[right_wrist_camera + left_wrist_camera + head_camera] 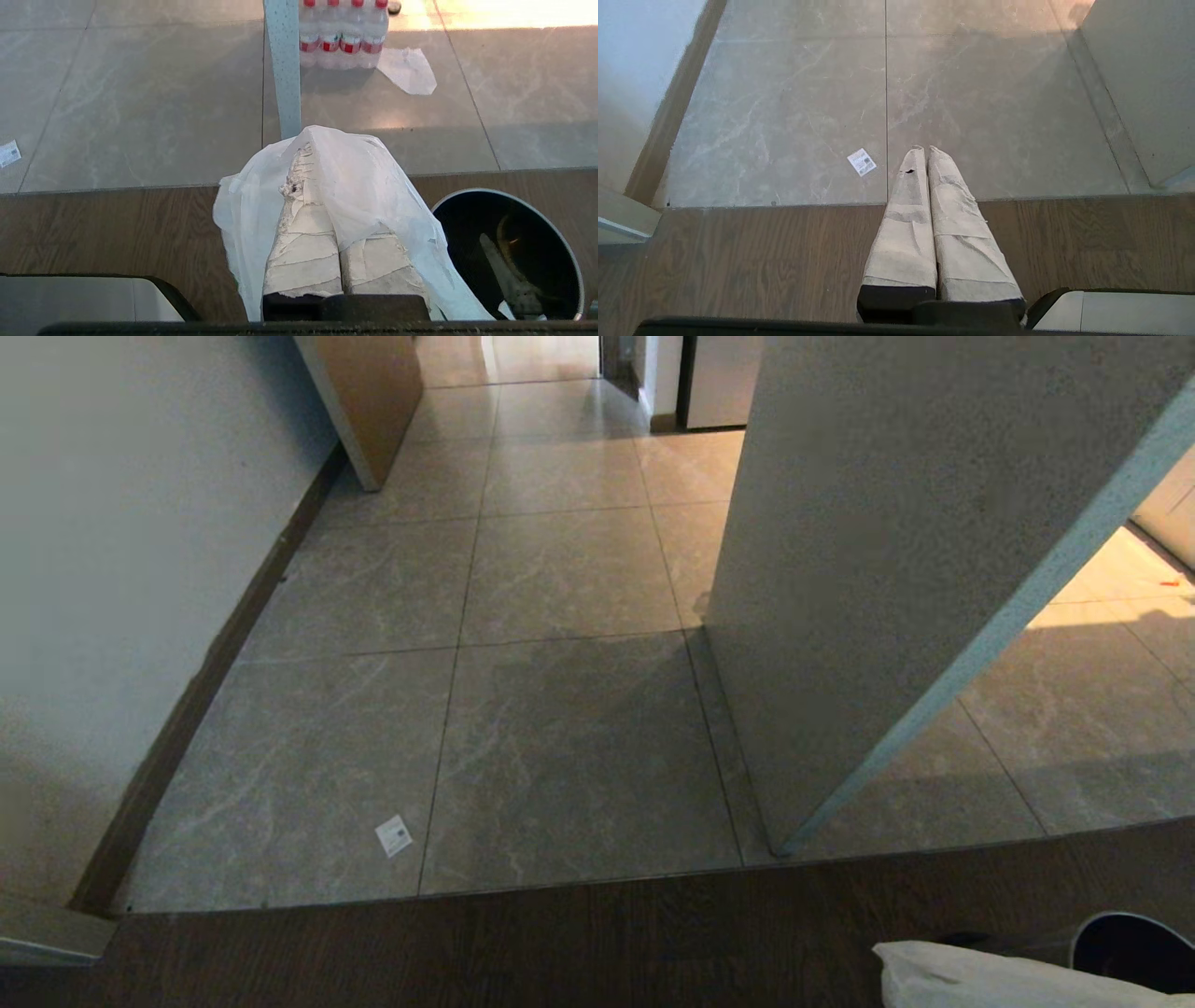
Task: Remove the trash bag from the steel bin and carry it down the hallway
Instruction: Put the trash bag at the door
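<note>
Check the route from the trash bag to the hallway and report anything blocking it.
The trash bag hangs draped over the shut right gripper, already out of the steel bin. The hallway tiles ahead lie open; only a small flat label lies on them. The upright panel on the right narrows the passage.

The left gripper (924,151) is held low and pointed forward and down, its taped fingers (906,224) pressed together with nothing between them. The right gripper (310,149) is likewise pointed forward and down, its fingers closed on the trash bag (373,186), which is draped over them.
</note>
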